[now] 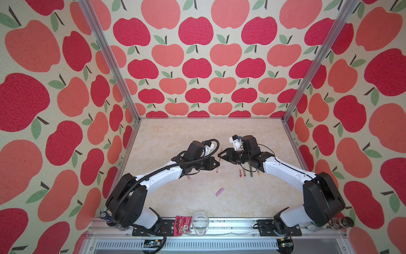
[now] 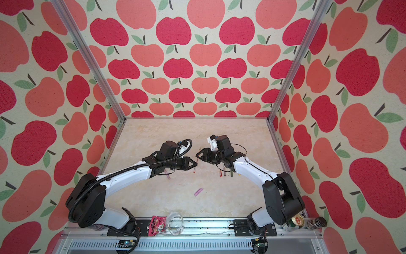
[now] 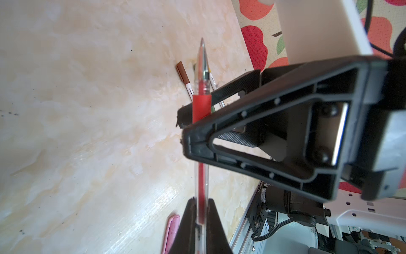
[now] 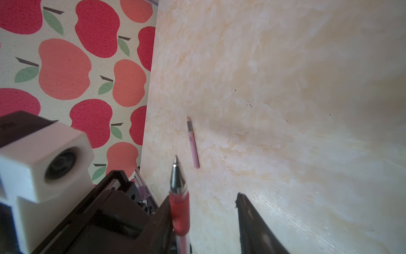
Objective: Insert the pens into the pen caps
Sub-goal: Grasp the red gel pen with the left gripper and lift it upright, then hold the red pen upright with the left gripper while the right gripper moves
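Apple-print walls box in a marbled table (image 1: 175,136). At the left, the pink pen (image 4: 193,145) lies uncapped, partly under the left arm in both top views. Its pink cap (image 1: 220,191) lies well apart toward the front, so that pair looks not yet joined. Mid-table the left gripper (image 3: 201,209) is clamped tight on the clear barrel of the red pen (image 3: 201,103). It holds the pen off the table with the bare tip pointing away, probably to present it for capping. The right gripper (image 4: 202,198) meets it there: its jaws stand apart around the pen's red grip, one finger against it and the other clear, so it grips nothing. No cap shows between them. Further right a brown-capped pen (image 3: 183,75) and a green pen (image 1: 250,171) lie side by side with others, seemingly set aside as done.
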Motion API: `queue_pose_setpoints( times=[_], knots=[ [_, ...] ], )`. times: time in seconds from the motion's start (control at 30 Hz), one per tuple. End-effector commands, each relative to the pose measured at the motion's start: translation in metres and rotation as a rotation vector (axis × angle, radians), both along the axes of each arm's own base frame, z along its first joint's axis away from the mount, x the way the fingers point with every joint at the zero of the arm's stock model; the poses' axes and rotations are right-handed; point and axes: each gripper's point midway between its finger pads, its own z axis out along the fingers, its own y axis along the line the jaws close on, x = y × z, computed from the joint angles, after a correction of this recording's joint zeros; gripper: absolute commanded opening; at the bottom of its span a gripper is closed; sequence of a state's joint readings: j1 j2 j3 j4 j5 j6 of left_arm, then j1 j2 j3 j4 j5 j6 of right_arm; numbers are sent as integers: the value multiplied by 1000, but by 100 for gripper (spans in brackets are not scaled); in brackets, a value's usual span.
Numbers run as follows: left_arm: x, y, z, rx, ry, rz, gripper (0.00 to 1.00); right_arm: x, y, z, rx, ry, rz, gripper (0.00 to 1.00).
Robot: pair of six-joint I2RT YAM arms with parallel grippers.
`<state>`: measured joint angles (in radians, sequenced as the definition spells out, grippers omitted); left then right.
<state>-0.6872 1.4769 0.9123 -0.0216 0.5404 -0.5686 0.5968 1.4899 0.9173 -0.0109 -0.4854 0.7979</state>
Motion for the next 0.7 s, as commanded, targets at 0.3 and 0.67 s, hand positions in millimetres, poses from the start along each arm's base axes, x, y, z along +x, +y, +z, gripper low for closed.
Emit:
queue_pose_setpoints(
  times=[0.3, 0.67],
  knots=[
    [-3, -5, 10, -38, -12, -13, 0, 6, 20, 25, 32, -68, 38, 0],
    [-2, -2, 12, -53, -12, 2, 25, -1, 24, 37, 26, -113, 54, 0]
  ],
)
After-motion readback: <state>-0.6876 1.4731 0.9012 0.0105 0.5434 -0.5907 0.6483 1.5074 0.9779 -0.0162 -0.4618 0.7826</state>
